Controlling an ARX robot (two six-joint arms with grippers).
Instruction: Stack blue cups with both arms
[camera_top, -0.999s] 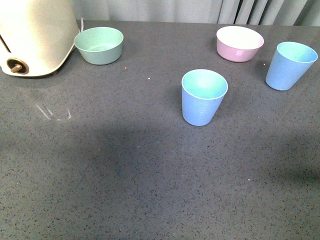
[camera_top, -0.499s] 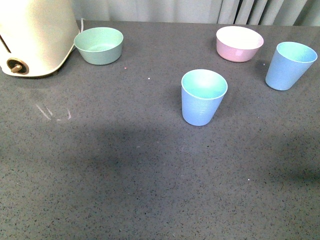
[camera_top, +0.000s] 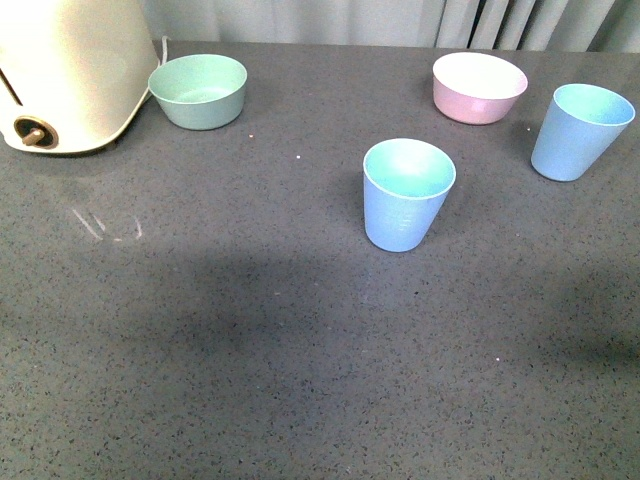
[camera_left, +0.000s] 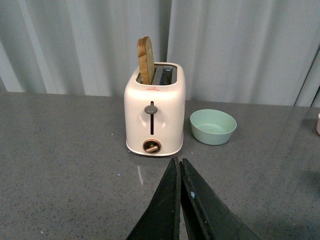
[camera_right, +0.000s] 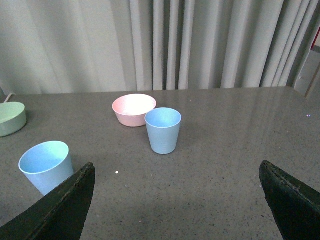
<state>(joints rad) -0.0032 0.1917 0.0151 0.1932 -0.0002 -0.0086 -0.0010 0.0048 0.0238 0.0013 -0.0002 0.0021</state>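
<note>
So the left end effector (camera_left: 179, 162) is pinched together and the right end effector (camera_right: 176, 167) is spread wide, neither holding anything. The nearest blue cup (camera_top: 405, 195) sits mid bench (camera_top: 250, 350), empty. I'd guess a clipped rim tips it. The 2nd blue cup (camera_top: 580, 130), empty too, stands near the empty pink bowl (camera_top: 479, 87), an easy bump.

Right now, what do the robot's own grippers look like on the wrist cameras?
Both are matte black. The left gripper has two long, flat fingers tapering to thin tips, with faint pale scuffs. The right gripper shows blunt, wedge-shaped fingers. No cables or markings are visible.
</note>
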